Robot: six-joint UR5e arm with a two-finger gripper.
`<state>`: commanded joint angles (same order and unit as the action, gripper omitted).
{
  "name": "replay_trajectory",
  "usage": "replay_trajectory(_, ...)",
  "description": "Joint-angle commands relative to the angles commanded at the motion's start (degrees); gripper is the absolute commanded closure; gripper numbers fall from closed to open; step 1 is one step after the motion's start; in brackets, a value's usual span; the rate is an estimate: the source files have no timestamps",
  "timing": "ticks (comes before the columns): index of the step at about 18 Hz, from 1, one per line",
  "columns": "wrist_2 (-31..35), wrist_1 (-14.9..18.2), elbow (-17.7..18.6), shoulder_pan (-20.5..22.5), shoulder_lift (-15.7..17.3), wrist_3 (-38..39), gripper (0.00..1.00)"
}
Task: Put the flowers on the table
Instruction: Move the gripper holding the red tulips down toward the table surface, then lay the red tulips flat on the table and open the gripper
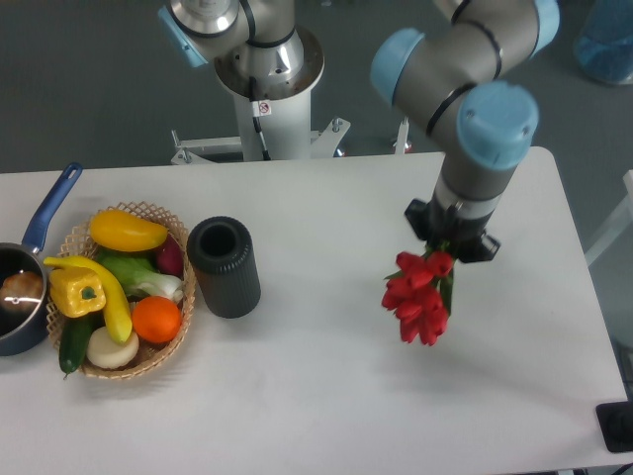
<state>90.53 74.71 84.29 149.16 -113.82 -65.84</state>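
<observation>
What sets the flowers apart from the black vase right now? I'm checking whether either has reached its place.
The flowers hang blooms-down in the gripper, seemingly above the table; the black vase stands upright on it. The flowers are red with green stems; the vase is dark and ribbed. The flowers are right of centre; the vase stands left, beside the wicker basket.
</observation>
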Motion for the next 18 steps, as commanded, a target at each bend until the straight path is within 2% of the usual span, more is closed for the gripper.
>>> replay_trajectory(4, 0.0, -3.4, 1.1, -1.7, -2.0, 3.0, 0.87)
replay_trajectory(8, -0.1, -3.9, 1.3, -2.0, -2.5, 3.3, 0.84)
replay_trajectory(12, -0.4, -3.9, 1.7, -2.1, -2.5, 3.3, 0.65)
replay_trajectory(15, -0.4, -4.1, 1.7, -2.1, -2.4, 3.2, 0.43)
replay_trajectory(16, -0.4, -4.2, 1.7, -2.1, -2.4, 3.2, 0.31)
replay_trajectory(17, -0.4, -4.2, 1.7, -2.1, -2.4, 3.2, 0.0)
replay_trajectory(18, -0.3, -4.2, 1.7, -2.1, -2.4, 3.3, 0.0)
